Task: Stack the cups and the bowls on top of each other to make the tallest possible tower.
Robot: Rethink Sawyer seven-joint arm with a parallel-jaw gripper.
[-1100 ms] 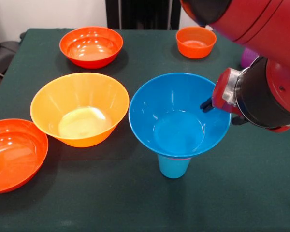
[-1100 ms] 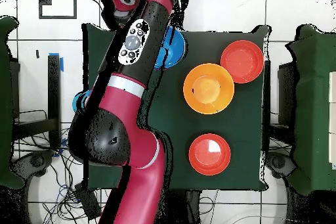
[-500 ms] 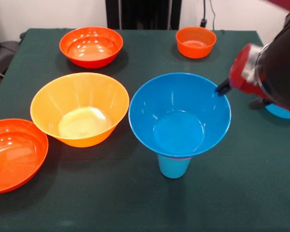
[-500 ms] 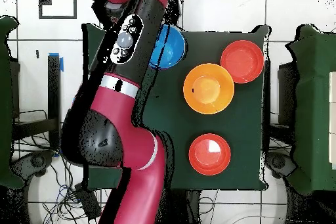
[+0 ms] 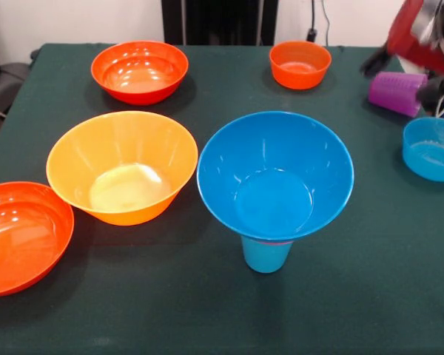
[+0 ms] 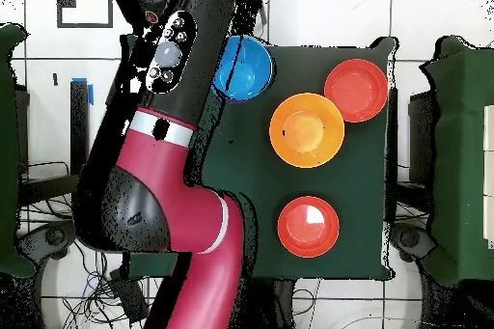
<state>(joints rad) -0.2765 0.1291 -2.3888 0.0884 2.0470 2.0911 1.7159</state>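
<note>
The tower (image 5: pixel 270 200) stands near the middle of the dark green tablecloth (image 5: pixel 370 281): a glossy large blue plastic bowl (image 5: pixel 275 174) sits upright on a light blue plastic tumbler (image 5: pixel 266 254), with a thin pink rim just showing between the two. The bowl flares far wider than the cup under it, and its inside is bare.

Taking that tower as the landmark, in the front view a large yellow-orange plastic bowl (image 5: pixel 122 166) stands just beside it on the left, their rims nearly touching. Further left, at the cloth's edge, lies a large red-orange plastic bowl (image 5: pixel 21 235), partly cut off. Beyond the yellow-orange one sits a second red-orange bowl (image 5: pixel 139 71). Beyond the tower and slightly right is a small orange plastic bowl (image 5: pixel 300 63). To the right, well apart, a small blue plastic bowl (image 5: pixel 431 149) rests upright at the picture's edge, and just past it a translucent purple plastic tumbler (image 5: pixel 397 93) lies on its side.

The red and black arm (image 6: pixel 174 132) enters at the front view's upper right corner, close above the purple tumbler and well apart from the tower. Overhead the arm covers that side of the table, but in the front view the claw stands wide open and has hold of nothing.
</note>
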